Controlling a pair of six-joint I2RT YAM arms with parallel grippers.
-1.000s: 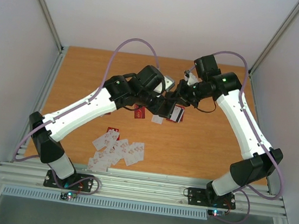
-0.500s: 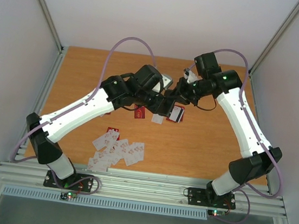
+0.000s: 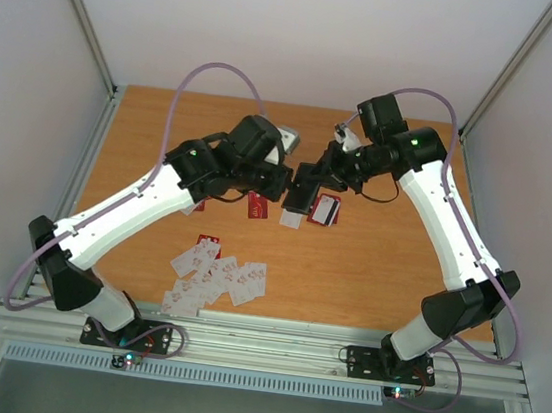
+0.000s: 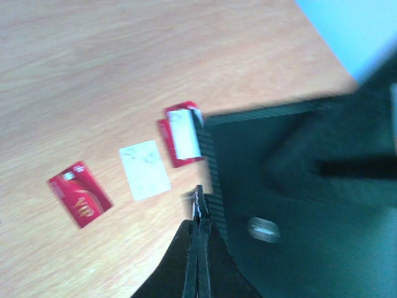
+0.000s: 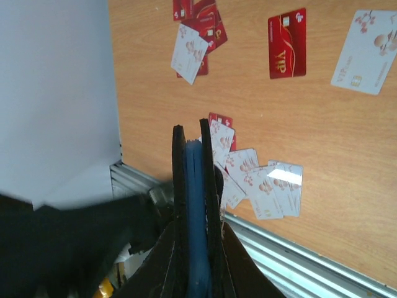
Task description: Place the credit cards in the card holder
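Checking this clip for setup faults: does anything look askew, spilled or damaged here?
Nothing looks damaged. The credit cards lie strewn: an overlapping heap by the near rail and a few more farther in. The card holder is held aloft, clamped in the right gripper.

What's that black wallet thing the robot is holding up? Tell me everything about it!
The card holder is a flat black rectangle with a ribbed edge and a small shiny stud on its face. It looks like leather or plastic. The right gripper pinches it up above the wooden table; a bluish strip shows between the fingers. The shut left gripper sits right beside its edge.
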